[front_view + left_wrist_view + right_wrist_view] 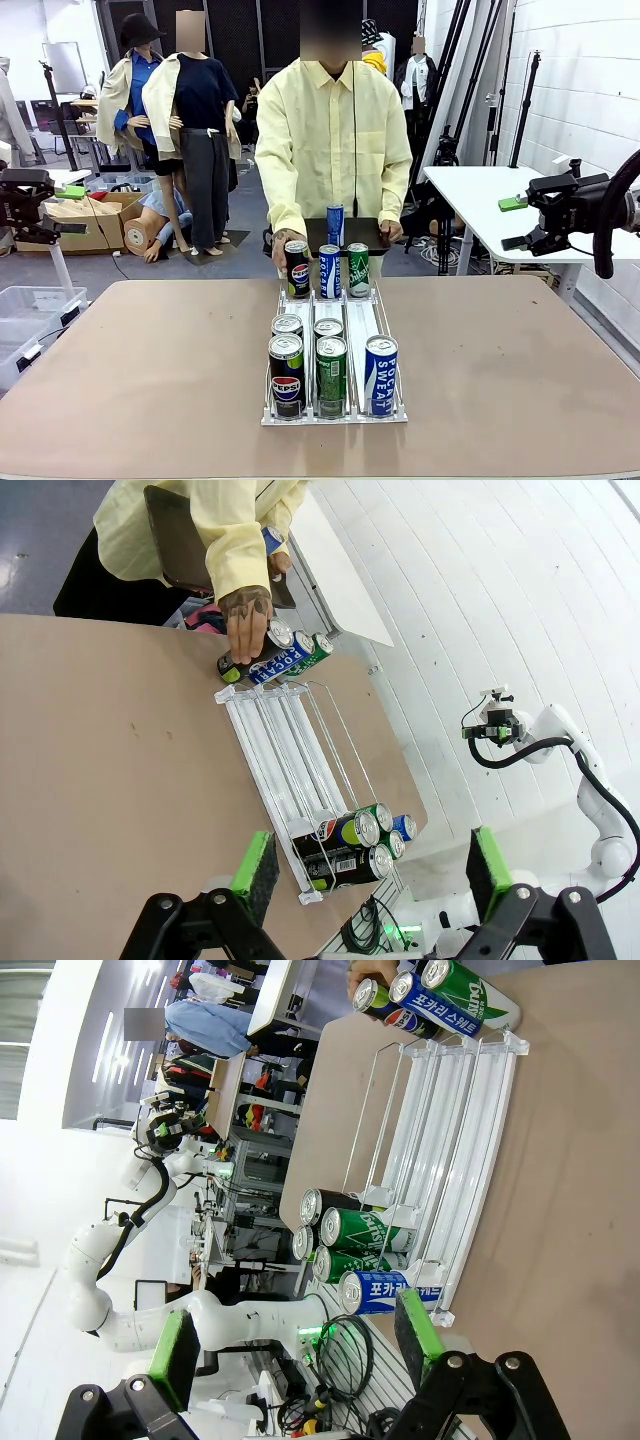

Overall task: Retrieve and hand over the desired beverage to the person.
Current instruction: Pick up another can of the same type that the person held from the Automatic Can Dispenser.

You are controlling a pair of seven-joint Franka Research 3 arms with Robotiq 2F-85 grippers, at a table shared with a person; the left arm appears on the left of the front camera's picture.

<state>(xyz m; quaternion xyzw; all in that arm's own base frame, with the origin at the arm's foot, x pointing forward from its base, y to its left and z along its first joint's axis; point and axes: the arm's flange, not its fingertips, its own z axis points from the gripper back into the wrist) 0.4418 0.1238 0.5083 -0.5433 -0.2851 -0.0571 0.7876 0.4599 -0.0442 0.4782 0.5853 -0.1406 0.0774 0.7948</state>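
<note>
The left fingers (255,875) and the right fingers (178,1360) hang above the table (130,360), spread wide and holding nothing, well apart from every drink. The rack (358,318) lies between the two arms. At its near end stand a black can (286,372), a green can (331,372) and a blue can (380,372), with two more behind them. At the far end stand three others, where the person (330,130) rests a hand (283,243) on the dark can (297,272), apparently a cola. The person's other hand holds a dark board with a slim blue can (335,222) on it.
</note>
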